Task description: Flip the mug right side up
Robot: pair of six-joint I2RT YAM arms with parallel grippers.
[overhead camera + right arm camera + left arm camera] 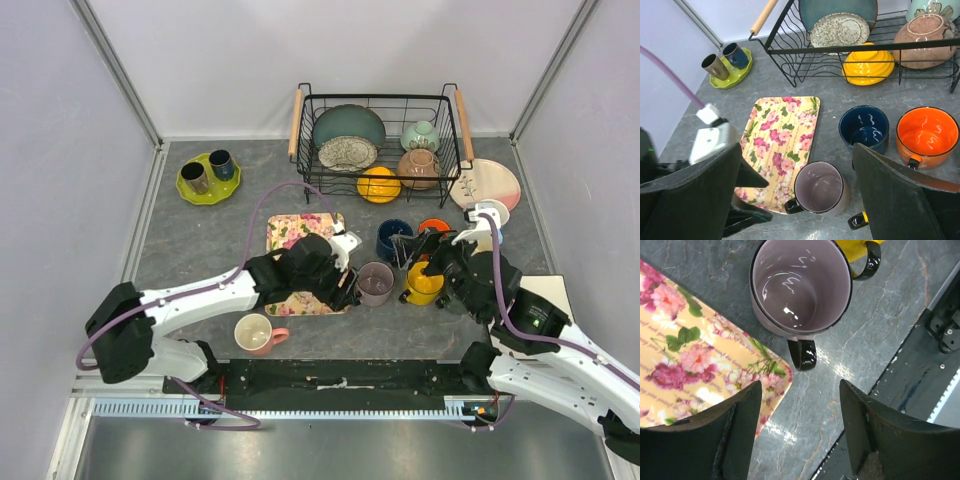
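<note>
A mauve mug (375, 283) with a black handle stands upright, mouth up, on the grey table beside the floral tray (292, 232). It also shows in the left wrist view (800, 287) and in the right wrist view (821, 189). My left gripper (345, 283) is open and empty just left of the mug, with its jaws (800, 430) apart and short of the handle (802, 354). My right gripper (442, 262) is open and empty high above the table, right of the mauve mug.
A blue mug (393, 238) and an orange mug (433, 227) stand behind the mauve one. A pink mug (255, 333) sits near the front edge. A black wire rack (450, 150) with dishes is at the back, a green plate (200, 192) with two cups back left, and a pink plate (485, 183) back right.
</note>
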